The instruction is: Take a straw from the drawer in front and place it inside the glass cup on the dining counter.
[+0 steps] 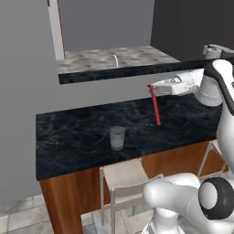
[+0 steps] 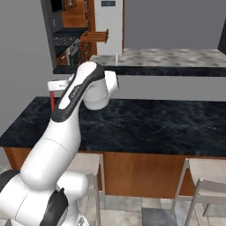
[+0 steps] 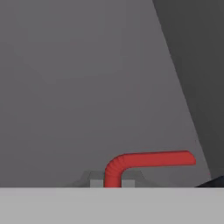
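One straw (image 1: 156,109) near-upright (bent tip topmost)

The desk (image 1: 82,128) is a long black stone top with faint white veins, set on a reddish-brown wooden base. One thing stands directly on it: the glass cup (image 1: 117,137), clear and upright, near the front edge. Seen from the left base view, the cup sits below the jaws and off to their left, well apart.
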